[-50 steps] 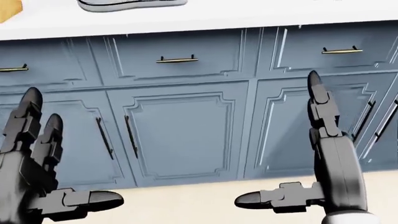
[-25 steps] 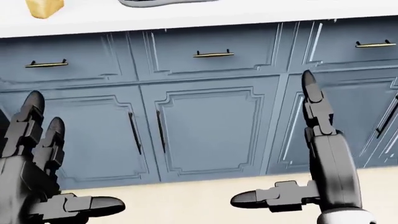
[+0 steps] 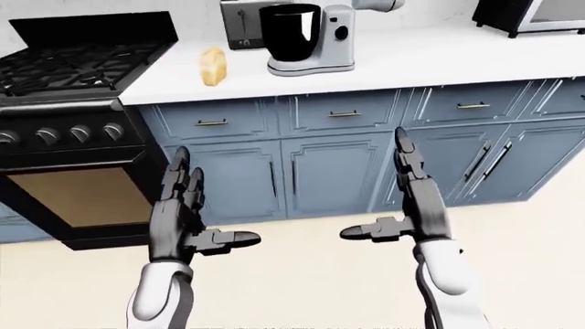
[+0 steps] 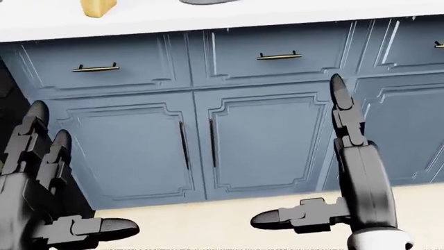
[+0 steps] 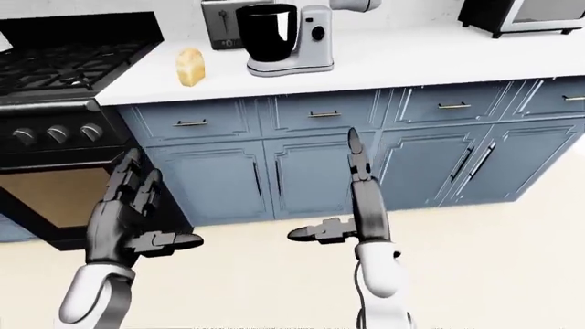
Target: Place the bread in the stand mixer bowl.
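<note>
A tan piece of bread stands upright on the white counter in the left-eye view. To its right stands the silver stand mixer with a black bowl. My left hand and right hand are both open and empty. They hang low before the blue cabinets, well below the counter. In the head view only the bread's bottom edge shows at the top.
A black stove with knobs and an oven door stands at the left. A toaster stands behind the mixer. A black microwave is at the top right. Beige floor lies below the cabinets.
The whole head view has shifted right, so the camera has moved left along the cabinets. The bread has shifted right too. Both hands stay open.
</note>
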### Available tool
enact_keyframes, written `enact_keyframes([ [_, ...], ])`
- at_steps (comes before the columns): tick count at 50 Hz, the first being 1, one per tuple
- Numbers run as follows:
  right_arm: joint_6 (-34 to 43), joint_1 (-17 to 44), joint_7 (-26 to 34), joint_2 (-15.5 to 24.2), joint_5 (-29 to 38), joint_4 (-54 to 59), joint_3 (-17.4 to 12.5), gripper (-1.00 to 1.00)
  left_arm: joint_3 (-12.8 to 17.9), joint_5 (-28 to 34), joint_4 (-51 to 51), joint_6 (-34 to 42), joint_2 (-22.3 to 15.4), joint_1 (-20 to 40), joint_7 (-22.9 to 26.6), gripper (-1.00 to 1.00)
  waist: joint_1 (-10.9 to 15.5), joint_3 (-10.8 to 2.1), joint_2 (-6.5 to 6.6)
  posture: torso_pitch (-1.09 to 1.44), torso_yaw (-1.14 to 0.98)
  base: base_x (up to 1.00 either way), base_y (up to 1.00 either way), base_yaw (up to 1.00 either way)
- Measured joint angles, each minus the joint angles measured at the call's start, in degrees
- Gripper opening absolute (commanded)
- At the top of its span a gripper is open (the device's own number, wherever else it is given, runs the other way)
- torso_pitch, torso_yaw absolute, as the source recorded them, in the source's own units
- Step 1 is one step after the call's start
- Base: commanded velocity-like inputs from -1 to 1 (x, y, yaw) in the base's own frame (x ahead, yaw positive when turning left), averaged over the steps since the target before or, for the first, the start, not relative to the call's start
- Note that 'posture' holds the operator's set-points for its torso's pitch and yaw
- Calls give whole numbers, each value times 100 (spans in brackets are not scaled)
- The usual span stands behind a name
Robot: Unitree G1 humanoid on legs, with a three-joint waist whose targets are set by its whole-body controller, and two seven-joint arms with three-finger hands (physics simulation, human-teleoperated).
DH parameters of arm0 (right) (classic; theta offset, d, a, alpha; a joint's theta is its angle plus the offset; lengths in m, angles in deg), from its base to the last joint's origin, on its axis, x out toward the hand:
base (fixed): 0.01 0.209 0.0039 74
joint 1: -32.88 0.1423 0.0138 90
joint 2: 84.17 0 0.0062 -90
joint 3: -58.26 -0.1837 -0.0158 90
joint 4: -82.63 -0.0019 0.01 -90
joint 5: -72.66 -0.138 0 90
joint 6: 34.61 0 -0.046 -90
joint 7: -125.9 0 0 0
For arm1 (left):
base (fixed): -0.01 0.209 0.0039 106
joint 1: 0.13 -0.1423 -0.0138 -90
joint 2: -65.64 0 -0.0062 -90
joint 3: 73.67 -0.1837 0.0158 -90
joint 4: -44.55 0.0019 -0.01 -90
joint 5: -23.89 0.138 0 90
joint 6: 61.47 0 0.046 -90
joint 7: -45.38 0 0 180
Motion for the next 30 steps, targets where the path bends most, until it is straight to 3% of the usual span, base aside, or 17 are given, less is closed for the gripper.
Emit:
enact_keyframes([
  [11, -208, 3, -14, 78, -77, 46, -220, 98, -49, -35, -132, -10, 22, 22, 14, 100, -54, -2, -690, 0, 0, 0, 36, 0],
  [13, -229, -43, -24, 97, -91, 152, -303, 98, -114, -44, -86, 0, 54, -19, 23, 100, -113, 23, -575, 0, 0, 0, 36, 0],
  [15, -131, -85, -46, 74, -67, 190, -316, 98, -149, -51, -24, 46, 53, -43, 40, 100, -101, -29, -631, 0, 0, 0, 36, 0],
  [17, -24, -21, -77, 55, -31, 120, -267, 98, -128, -52, -37, 64, 47, -21, 42, 100, -84, -62, -576, 0, 0, 0, 16, 0],
  [19, 5, 44, -121, 40, 4, -17, -218, 98, -114, -54, -108, 4, 36, 44, 42, 100, -111, -22, -401, 0, 0, 0, 0, 0],
  [21, -57, 72, -140, 44, -2, -122, -178, 98, -106, -56, -163, -55, 35, 54, 39, 100, -153, -40, -131, 0, 0, 0, 0, 0],
  [24, -61, 47, -127, -24, -27, -10, -45, 98, -1, -35, -39, -41, -9, 7, 9, 100, -20, 27, -332, 0, 0, 0, 0, 0],
  [27, 68, 53, -124, 3, -27, 49, -82, 98, 18, -18, 2, 36, 10, -16, -29, 100, 14, 12, -562, 0, 0, 0, 0, 0],
  [30, 120, 67, -171, 21, -1, 34, -170, 98, -49, -30, 24, 58, 19, -7, -14, 100, 43, -25, -503, 0, 0, 0, 0, 0],
])
